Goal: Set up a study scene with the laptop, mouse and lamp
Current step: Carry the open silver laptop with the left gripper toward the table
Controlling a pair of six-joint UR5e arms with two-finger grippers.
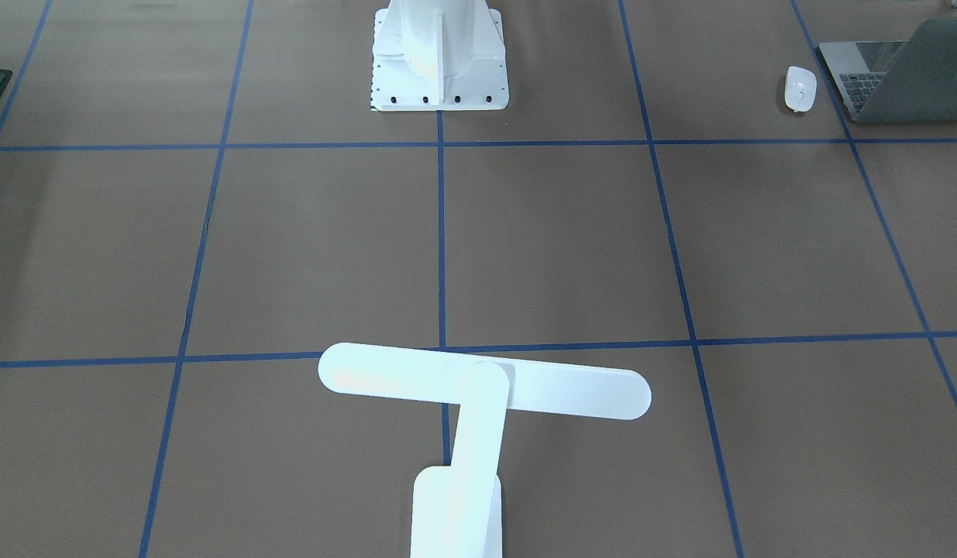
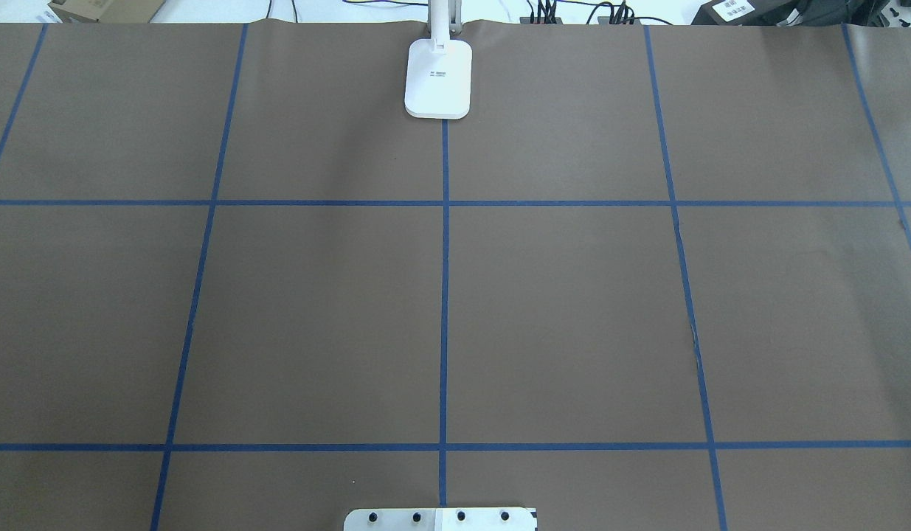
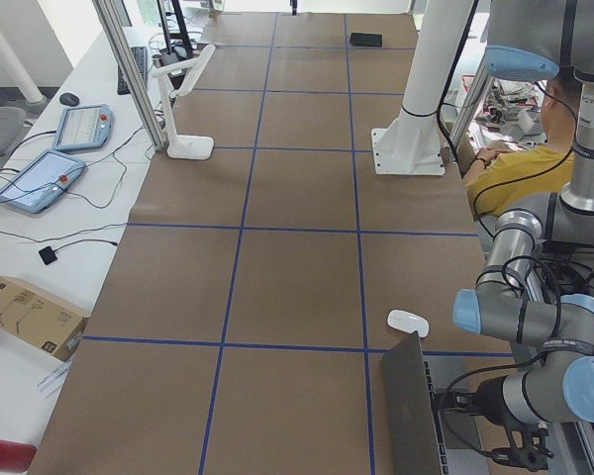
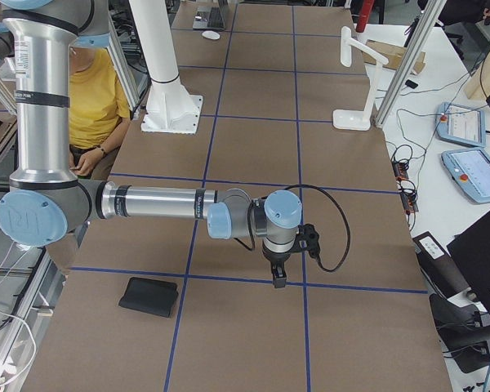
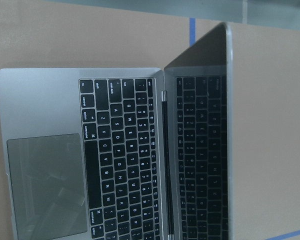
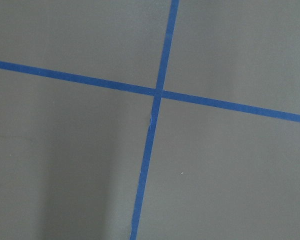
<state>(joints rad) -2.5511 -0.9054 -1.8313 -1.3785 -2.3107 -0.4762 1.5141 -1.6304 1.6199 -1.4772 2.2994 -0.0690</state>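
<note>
The grey laptop [image 5: 125, 160] stands open near the table edge on my left side, its screen [image 5: 200, 150] mirroring the keys; it also shows in the front view [image 1: 896, 81] and left view [image 3: 414, 406]. The white mouse [image 1: 800, 87] lies just beside it, apart from it. The white lamp [image 1: 478, 384] stands at the far middle edge, its base [image 2: 438, 77] on the centre tape line. My left gripper [image 3: 520, 455] hangs by the laptop's near side; it is open. My right gripper [image 4: 278, 276] points down over a tape crossing [image 6: 159, 92], state unclear.
A white bolted pedestal [image 1: 439, 62] stands at the robot's side of the table. A flat black mat [image 4: 149, 296] lies near my right end. A person in a yellow shirt [image 4: 90, 90] sits behind the robot. Pendants [image 3: 42, 178] and cables lie beyond the lamp.
</note>
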